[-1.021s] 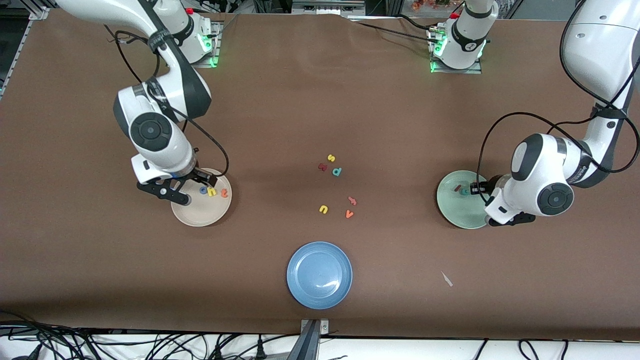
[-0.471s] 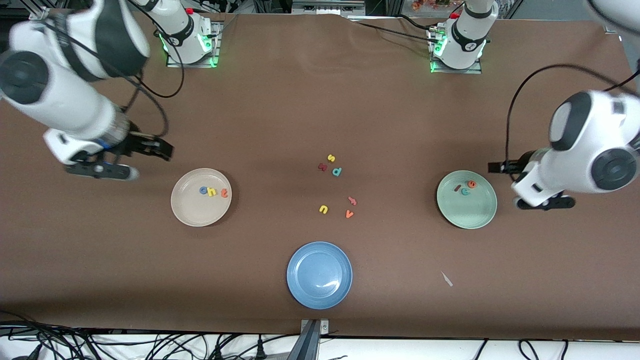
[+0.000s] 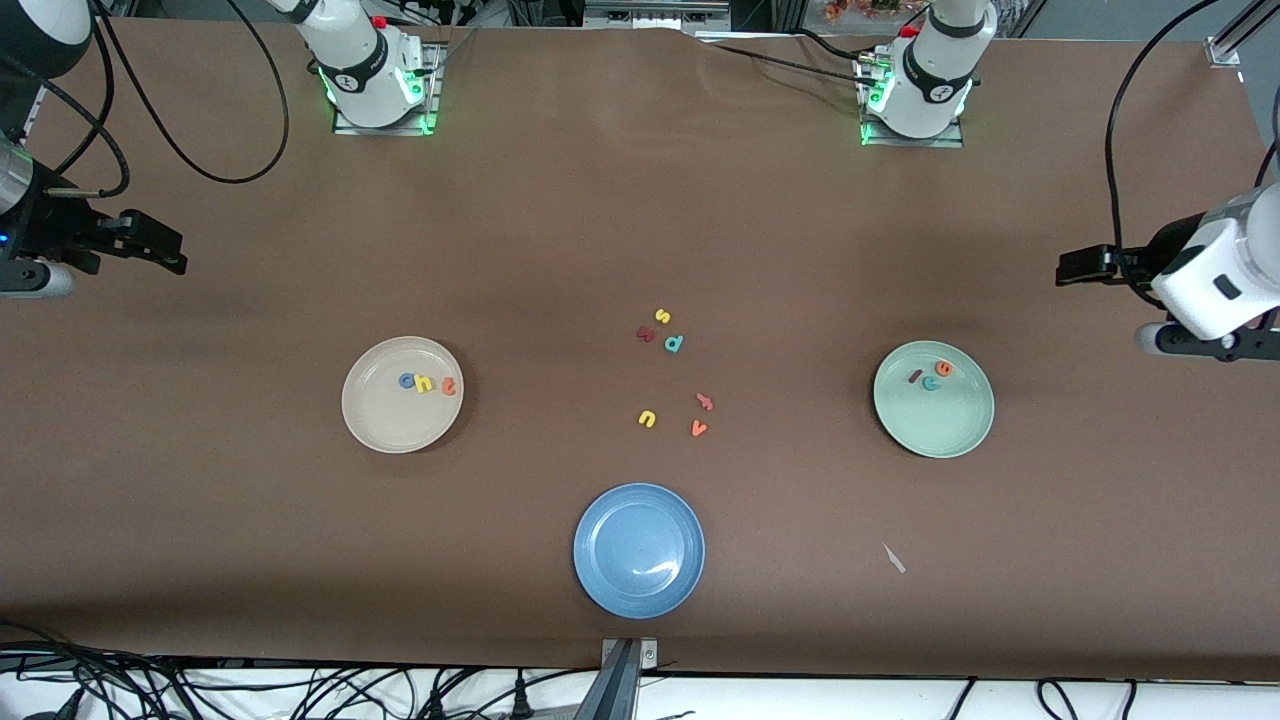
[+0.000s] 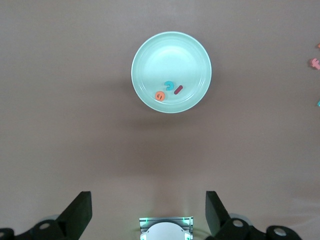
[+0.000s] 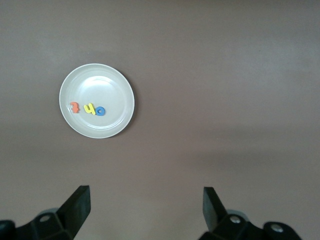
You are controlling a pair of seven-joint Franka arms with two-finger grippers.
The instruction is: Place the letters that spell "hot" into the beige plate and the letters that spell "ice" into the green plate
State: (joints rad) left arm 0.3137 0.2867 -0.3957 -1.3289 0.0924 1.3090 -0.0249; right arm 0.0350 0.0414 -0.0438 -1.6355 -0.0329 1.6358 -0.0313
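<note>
The beige plate (image 3: 385, 425) (image 5: 100, 80) holds the blue "o" (image 3: 406, 380) (image 5: 101, 111), yellow "h" (image 3: 424, 383) (image 5: 90, 109) and orange "t" (image 3: 448, 386) (image 5: 74, 107) in a row. In the green plate (image 3: 945, 430) (image 4: 150, 52) lie the dark red "i" (image 3: 914, 376) (image 4: 178, 89), teal "c" (image 3: 930, 383) (image 4: 170, 86) and orange "e" (image 3: 943, 368) (image 4: 160, 95). My right gripper (image 3: 118, 272) (image 5: 146, 195) hangs open and empty high over the table's edge at the right arm's end. My left gripper (image 3: 1105, 305) (image 4: 148, 200) is open and empty, high over the left arm's end.
A blue plate (image 3: 600, 520) sits near the front edge, midway. Loose letters lie mid-table: yellow "s" (image 3: 662, 316), a dark red one (image 3: 645, 334), teal "p" (image 3: 674, 343), yellow "u" (image 3: 647, 419), a pink one (image 3: 704, 402), orange "v" (image 3: 699, 428). A white scrap (image 3: 893, 558) lies nearer the front.
My left gripper opened and left the orange "e" in the green plate. Both arms rose and swung outward from their plates to the table's ends.
</note>
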